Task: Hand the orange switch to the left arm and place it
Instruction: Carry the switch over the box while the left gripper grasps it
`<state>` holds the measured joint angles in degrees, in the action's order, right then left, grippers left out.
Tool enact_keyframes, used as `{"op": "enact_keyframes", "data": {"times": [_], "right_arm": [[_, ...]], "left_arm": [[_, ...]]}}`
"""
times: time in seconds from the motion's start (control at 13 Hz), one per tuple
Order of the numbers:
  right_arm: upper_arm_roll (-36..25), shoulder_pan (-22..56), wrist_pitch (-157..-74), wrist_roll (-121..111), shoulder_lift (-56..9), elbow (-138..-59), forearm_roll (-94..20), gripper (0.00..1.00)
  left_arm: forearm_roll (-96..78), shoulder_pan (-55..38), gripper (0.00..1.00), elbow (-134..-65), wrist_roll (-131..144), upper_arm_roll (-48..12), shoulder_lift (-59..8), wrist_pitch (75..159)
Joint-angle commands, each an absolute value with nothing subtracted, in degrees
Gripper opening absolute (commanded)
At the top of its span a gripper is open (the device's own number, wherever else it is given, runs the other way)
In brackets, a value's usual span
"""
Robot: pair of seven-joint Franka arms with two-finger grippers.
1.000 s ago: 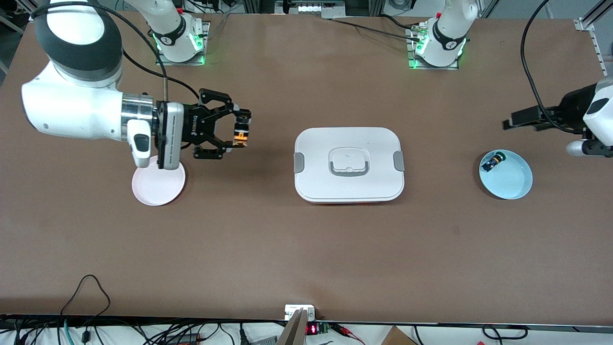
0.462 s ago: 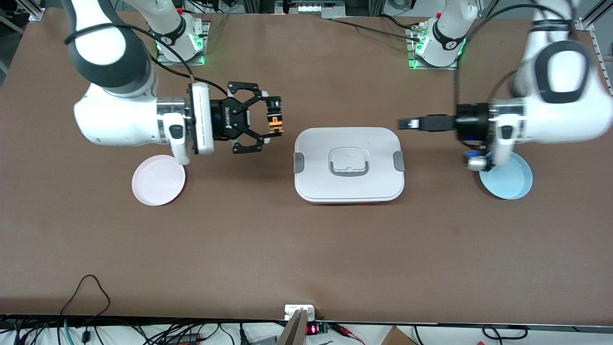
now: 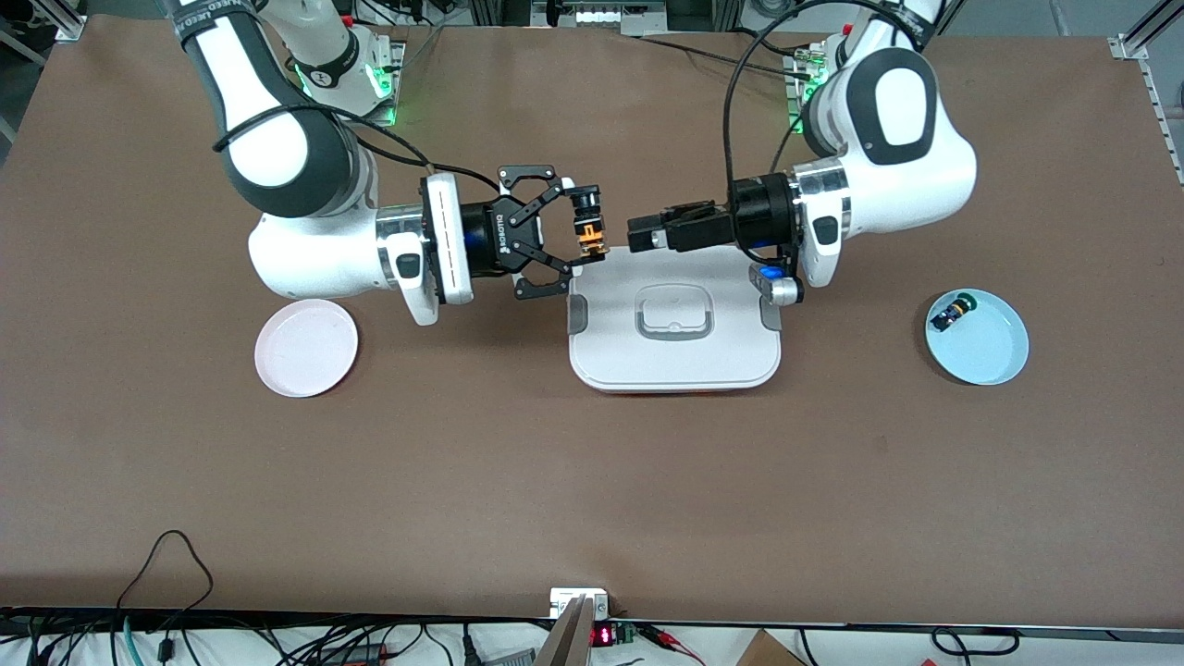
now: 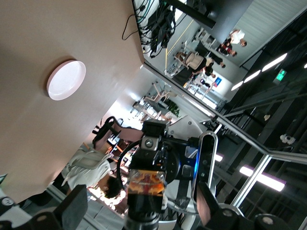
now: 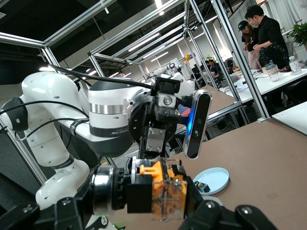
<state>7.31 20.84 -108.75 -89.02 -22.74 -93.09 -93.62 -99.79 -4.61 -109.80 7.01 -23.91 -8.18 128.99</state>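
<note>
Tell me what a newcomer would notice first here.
Two arms meet nose to nose above the box: the right pincer grips the orange switch, and the left pincer faces it, just short. A pink plate and a blue plate sit at the table's two ends.

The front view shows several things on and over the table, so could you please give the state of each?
Tiny black-and-orange switch: held over the box edge.
Right hand: shut on the switch.
Left hand: open, facing the switch.
Large white plastic box: lid on.
Round pink plate: bare.
Round blue plate: holds a small black-and-green component.
</note>
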Motion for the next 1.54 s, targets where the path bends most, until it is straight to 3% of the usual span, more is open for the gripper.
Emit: {"op": "enact_keyframes", "data": {"times": [0.0, 0.38, 0.54, 0.69, 0.92, 1.23, 1.46], "right_arm": [[7.0, 21.4, -109.4, -90.1, -22.3, -93.1, -95.4, 0.21], [7.0, 21.9, -110.0, -90.1, -22.3, -93.1, -95.3, 0.21], [7.0, 22.0, -110.7, -90.1, -22.3, -93.3, -95.3, 0.21], [7.0, 22.1, -111.2, -90.1, -22.3, -93.2, -95.3, 0.21], [7.0, 22.1, -111.2, -90.1, -22.3, -93.3, -95.3, 0.21], [7.0, 22.1, -111.2, -90.1, -22.2, -93.3, -95.3, 0.21], [7.0, 22.1, -111.3, -90.1, -22.1, -93.3, -95.3, 0.24]], "left_arm": [[-101.9, -5.3, 1.0, -109.6, 7.4, -24.3, -8.0, 131.1], [-102.6, -5.5, 0.99, -109.2, 7.4, -26.0, -8.4, 133.1], [-104.1, -5.9, 0.87, -108.4, 7.2, -26.0, -9.1, 133.2], [-104.2, -6.2, 0.82, -108.1, 6.8, -26.0, -9.6, 133.8], [-104.2, -6.9, 0.58, -108.0, 5.2, -26.0, -10.2, 134.7], [-104.1, -6.9, 0.0, -108.2, 1.7, -26.0, -10.3, 134.5], [-103.3, -6.2, 0.0, -108.7, 1.8, -26.0, -9.8, 134.0]]}}
